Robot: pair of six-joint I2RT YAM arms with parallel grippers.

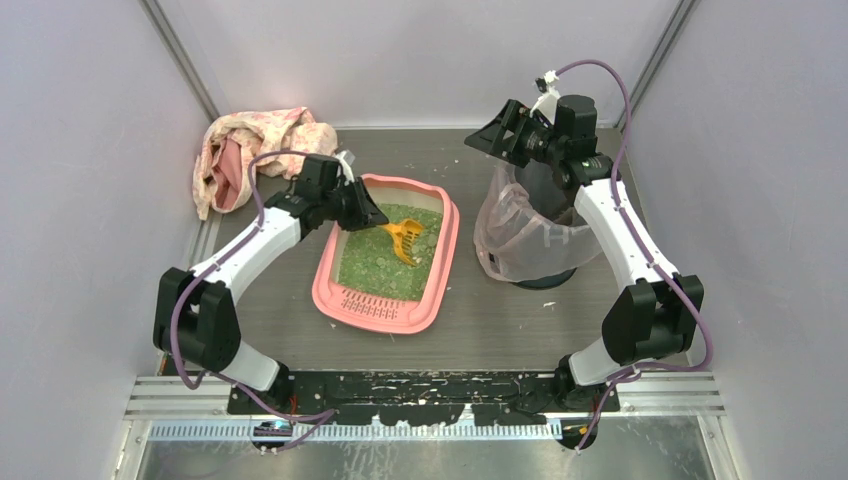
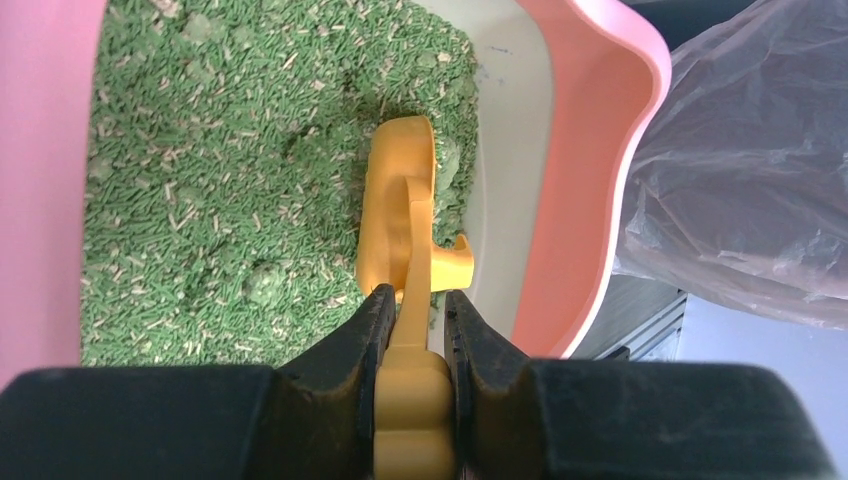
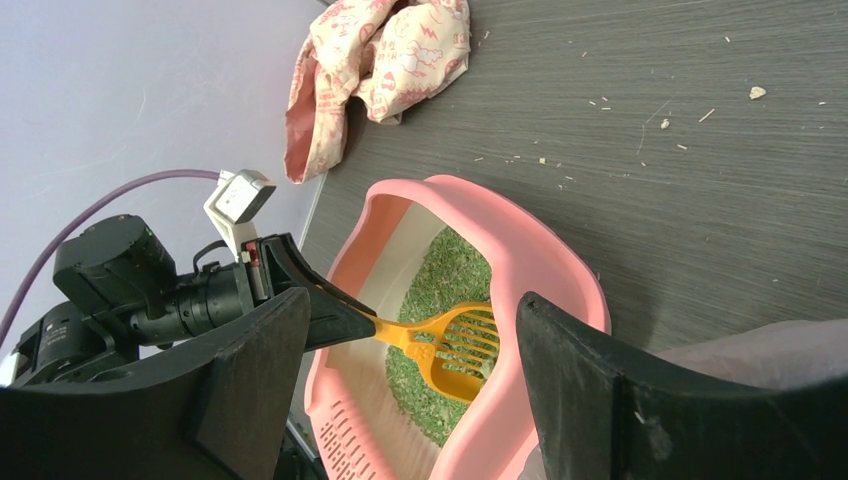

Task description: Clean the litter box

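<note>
Sensibly, the left tool (image 2: 418,310) clamps the scoop (image 2: 400,200), dug into the litter box (image 1: 330,290) to sift. The right tool (image 3: 412,380) gapes near the bin (image 1: 540,215).

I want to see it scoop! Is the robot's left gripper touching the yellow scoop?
Touching. The left wrist view shows the left gripper shut on the yellow scoop, black fingers pressing both sides of its handle.

- Light was bright and even; shadows on the worktop (image 1: 500,330) were faint and soft.
- Nearest the lens, the left hand (image 2: 417,300) looked dark and slightly blurred.
</note>
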